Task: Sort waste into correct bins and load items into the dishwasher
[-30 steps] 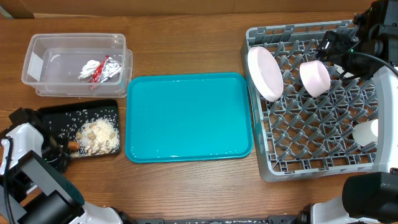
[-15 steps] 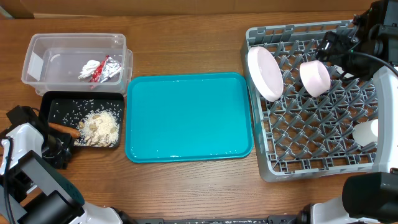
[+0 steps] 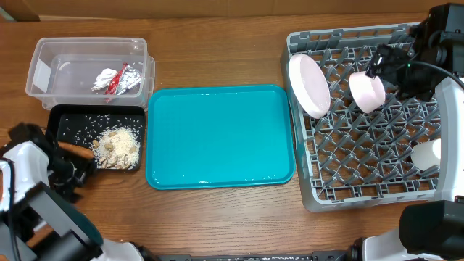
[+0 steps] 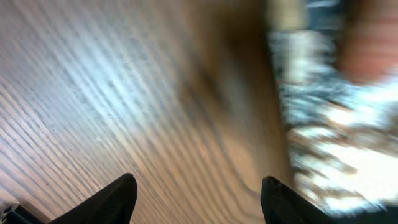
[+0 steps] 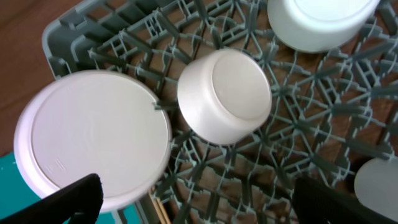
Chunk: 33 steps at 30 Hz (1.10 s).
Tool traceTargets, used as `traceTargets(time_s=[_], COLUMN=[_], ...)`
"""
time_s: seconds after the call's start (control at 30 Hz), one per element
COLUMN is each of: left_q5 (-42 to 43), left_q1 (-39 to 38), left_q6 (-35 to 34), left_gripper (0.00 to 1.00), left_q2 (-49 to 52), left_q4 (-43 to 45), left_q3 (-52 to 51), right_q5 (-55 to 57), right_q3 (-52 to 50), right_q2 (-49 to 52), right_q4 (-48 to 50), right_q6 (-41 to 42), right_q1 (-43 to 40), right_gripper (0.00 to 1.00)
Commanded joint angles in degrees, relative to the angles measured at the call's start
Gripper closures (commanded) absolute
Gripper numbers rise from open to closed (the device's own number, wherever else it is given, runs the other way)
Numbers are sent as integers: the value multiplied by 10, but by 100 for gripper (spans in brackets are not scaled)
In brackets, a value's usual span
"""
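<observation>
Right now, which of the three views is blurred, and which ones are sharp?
Left wrist view: heavily blurred, the wood grain of the table smears into streaks and only the dark fingers keep an outline. Overhead view: sharp and evenly lit. Right wrist view: sharp on the pink plate and small pink bowl.

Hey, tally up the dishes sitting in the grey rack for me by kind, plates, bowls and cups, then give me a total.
Plates: 1, the pale pink plate
Bowls: 2, the small pink bowl and the white bowl
Cups: 1, the small white cup
Total: 4
</observation>
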Motion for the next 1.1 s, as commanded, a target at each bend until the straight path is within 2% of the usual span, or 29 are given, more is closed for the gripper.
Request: traceTargets(time_s=[0.0, 0.07, 0.1, 0.13, 0.23, 0.43, 0.6, 0.8, 1.07], left_q5=[49, 71, 93, 95, 95, 93, 77, 78, 55], left_q1=[-42, -71, -124, -150, -219, -358, -435, -454, -454], left_q6=[58, 80, 117, 127, 159, 212, 220, 216, 202], left_gripper=[30, 25, 13, 9, 0, 0, 0, 0, 0], left_q2=[-64, -80, -90, -90, -90, -90, -90, -100, -249], left_q4=[1, 15, 23, 22, 23, -26, -130, -252, -254], left_q3=[37, 45, 60, 67, 75, 75, 75, 101, 99], right_q5=[-10, -28, -60, -74, -108, -115, -84, -33, -35], right_q3=[-2, -2, -2, -2, -2, -2, -2, -2, -9], right_q2=[2, 2, 2, 2, 2, 2, 2, -14, -115], right_q4=[-17, -28, -38, -41, -50, -110, -179, -205, -166], right_q6=[-7, -7, -7, -7, -10, -43, -73, -73, -73], right_q1=[0, 1, 1, 1, 2, 18, 21, 21, 21], right_gripper=[0, 0, 0, 0, 0, 0, 0, 0, 0])
